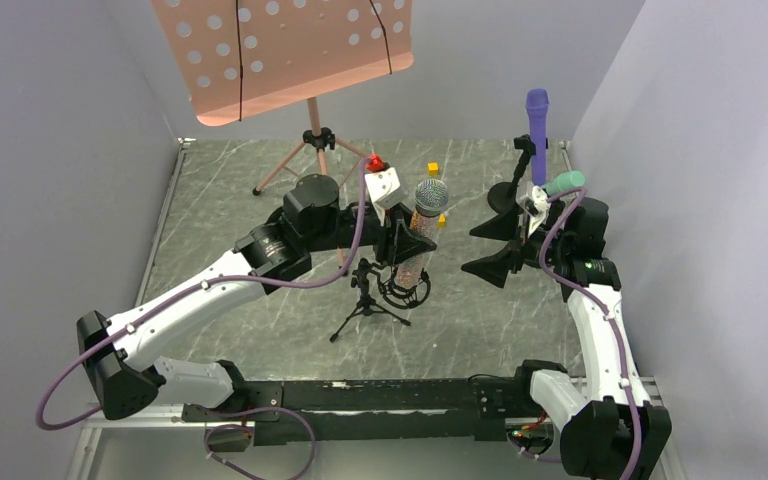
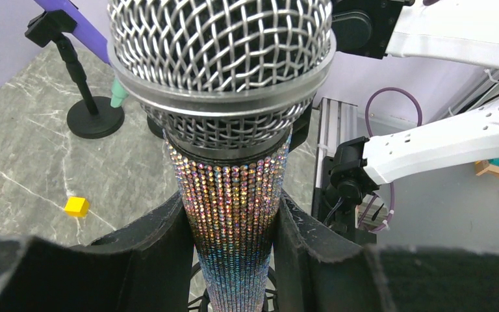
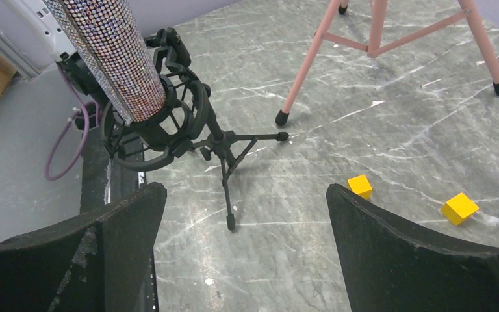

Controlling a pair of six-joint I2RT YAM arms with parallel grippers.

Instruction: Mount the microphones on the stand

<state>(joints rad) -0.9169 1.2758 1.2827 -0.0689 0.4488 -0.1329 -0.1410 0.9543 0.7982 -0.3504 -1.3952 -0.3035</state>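
The left arm [image 1: 190, 295] stretches forward, left gripper [image 2: 231, 211] clamped around the glittery microphone [image 2: 221, 71]; the right gripper [image 3: 243, 195] gapes wide.

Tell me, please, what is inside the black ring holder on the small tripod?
The lower end of the glittery microphone sits inside the ring holder. Its very tip is covered by the ring, so its depth cannot be seen.

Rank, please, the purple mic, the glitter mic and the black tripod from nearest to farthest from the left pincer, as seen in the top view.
1. Glitter mic: clamped in the left pincer, mid-scene.
2. Black tripod: just nearside of the pincer, under the mic's tail.
3. Purple mic: upright, far off at the back right.
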